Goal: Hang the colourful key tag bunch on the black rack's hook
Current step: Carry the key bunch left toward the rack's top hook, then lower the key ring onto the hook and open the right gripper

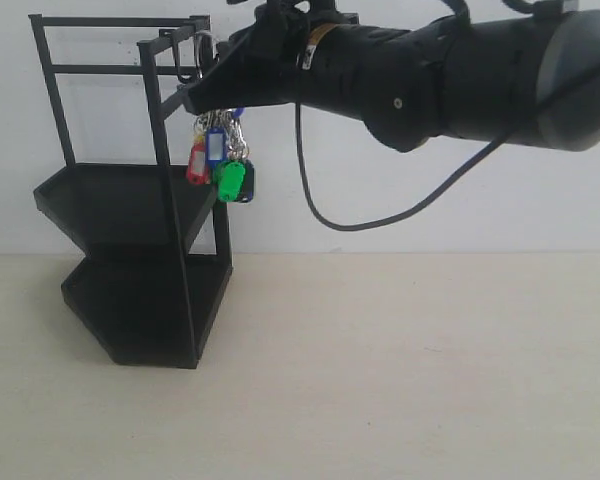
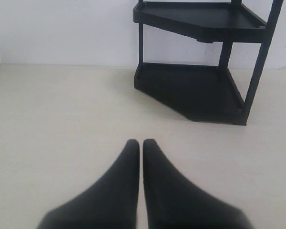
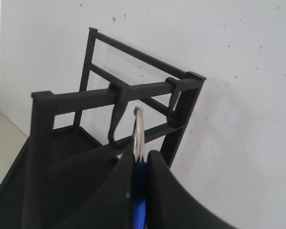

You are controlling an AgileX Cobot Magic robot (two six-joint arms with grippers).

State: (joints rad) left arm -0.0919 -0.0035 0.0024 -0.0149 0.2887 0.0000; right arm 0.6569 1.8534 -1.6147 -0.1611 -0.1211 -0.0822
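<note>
The black rack (image 1: 130,260) stands at the left against the white wall; its top bars fill the right wrist view, black rack (image 3: 43,143). Two J-shaped hooks hang from the top bar; the nearer hook (image 3: 118,119) sits just beside the silver ring (image 3: 138,131). My right gripper (image 1: 205,95) reaches in from the right, shut on the colourful key tag bunch (image 1: 223,160), whose red, blue and green tags dangle below it. In the right wrist view the gripper (image 3: 140,157) pinches the blue loop (image 3: 139,200), ring upright above the fingertips. My left gripper (image 2: 141,143) is shut and empty, low over the table.
The rack's two angular shelves (image 2: 200,19) stand ahead of the left gripper. A black cable (image 1: 330,200) droops from the right arm in front of the wall. The pale table (image 1: 400,370) stretches right of the rack.
</note>
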